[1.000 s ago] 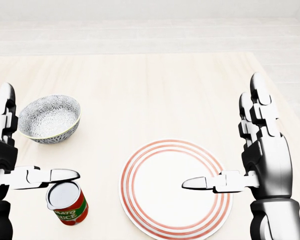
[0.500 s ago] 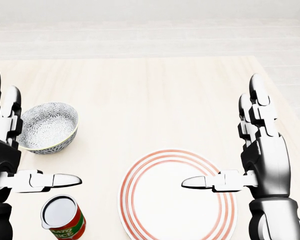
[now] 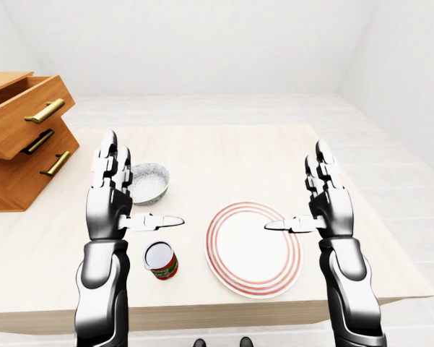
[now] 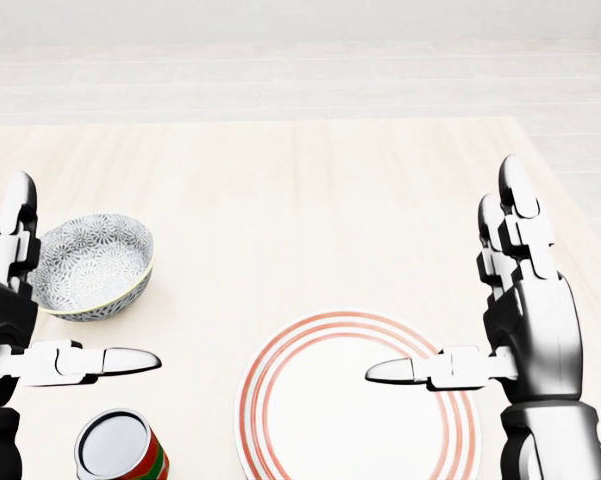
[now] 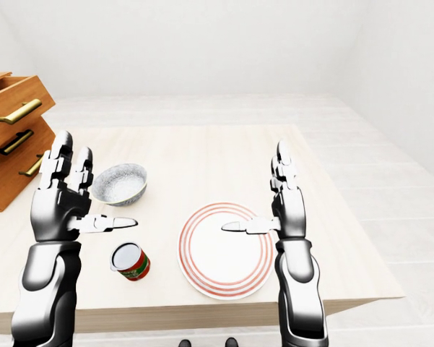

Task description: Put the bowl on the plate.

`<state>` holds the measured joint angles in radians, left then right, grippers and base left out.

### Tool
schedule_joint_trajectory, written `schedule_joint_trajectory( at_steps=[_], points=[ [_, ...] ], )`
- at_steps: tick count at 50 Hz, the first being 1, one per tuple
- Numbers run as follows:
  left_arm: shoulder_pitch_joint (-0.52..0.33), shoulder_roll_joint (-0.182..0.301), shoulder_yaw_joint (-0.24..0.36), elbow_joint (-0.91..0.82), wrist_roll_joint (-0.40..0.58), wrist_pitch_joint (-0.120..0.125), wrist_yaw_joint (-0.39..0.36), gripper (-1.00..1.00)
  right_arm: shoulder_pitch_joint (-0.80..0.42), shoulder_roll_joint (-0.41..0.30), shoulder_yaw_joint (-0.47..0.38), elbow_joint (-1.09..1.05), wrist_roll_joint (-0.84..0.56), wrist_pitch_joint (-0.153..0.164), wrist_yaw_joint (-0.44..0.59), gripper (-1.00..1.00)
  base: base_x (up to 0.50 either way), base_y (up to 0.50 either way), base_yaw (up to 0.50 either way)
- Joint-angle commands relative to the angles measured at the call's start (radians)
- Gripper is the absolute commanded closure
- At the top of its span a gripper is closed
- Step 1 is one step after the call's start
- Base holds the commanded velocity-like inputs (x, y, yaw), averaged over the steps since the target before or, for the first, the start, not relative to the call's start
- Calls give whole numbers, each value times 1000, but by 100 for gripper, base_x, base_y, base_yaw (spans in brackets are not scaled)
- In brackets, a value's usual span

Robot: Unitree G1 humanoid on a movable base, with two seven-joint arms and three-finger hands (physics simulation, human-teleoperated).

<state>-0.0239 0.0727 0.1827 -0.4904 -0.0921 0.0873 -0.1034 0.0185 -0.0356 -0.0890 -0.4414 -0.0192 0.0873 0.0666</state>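
Note:
A grey patterned bowl (image 4: 92, 263) sits on the table at the left of the head view. A white plate (image 4: 350, 420) with red rings lies at the bottom centre. My left hand (image 4: 40, 320) is raised open just left of the bowl, thumb pointing right below it, not touching. My right hand (image 4: 480, 310) stands open above the plate's right edge, its thumb over the plate. Neither hand holds anything.
A tomato sauce can (image 4: 118, 448) stands upright below the bowl, near the table's near edge. A wooden drawer unit (image 3: 22, 137) with brass handles stands at the table's left. The light wooden table (image 4: 310, 200) stretches away beyond the plate.
The whole picture has slid downward: bowl, plate and can all sit lower in the head view, so the camera has moved. Both hands stay open in much the same pose.

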Motion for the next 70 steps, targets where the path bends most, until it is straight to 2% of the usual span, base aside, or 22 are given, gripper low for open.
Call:
schedule_joint_trajectory(
  at_steps=[1,7,11,14,17,27,30,38,44,58,66,70],
  points=[
    [-16,1,-2,17,31,0,34,-100,9,-2,-6,-4,1,0,6,-100,0,0,0],
    [7,3,-5,-2,18,0,1,-100,16,-2,-13,-40,12,0,16,-100,0,0,0],
    [8,3,0,27,34,0,5,-100,23,-1,-12,-49,6,0,16,-100,0,0,0],
    [-14,16,-1,15,61,0,17,-100,31,-2,-13,-64,1,0,19,-100,0,0,0],
    [-2,21,-19,73,122,0,22,-100,42,-4,-16,-86,15,0,40,-100,0,0,0],
    [-104,91,3,157,265,0,18,-100,59,-2,-36,-95,-3,0,42,-100,0,0,0],
    [-126,88,34,146,268,0,31,-100,55,2,-51,-102,8,0,35,-100,0,0,0],
    [-163,114,45,131,305,0,17,-100,65,4,-47,-89,4,0,40,-100,0,0,0],
    [-211,138,52,192,322,0,21,-100,69,1,-51,-93,15,0,56,-100,0,0,0],
    [-259,181,25,258,446,0,23,-100,67,-1,-58,-81,10,0,67,-100,0,0,0],
    [-301,226,-20,435,608,0,64,-100,81,3,-51,-94,-2,0,66,-100,0,0,0],
    [-328,217,-13,473,637,0,42,-100,78,4,-55,-93,-1,0,66,-100,0,0,0]
  ],
)
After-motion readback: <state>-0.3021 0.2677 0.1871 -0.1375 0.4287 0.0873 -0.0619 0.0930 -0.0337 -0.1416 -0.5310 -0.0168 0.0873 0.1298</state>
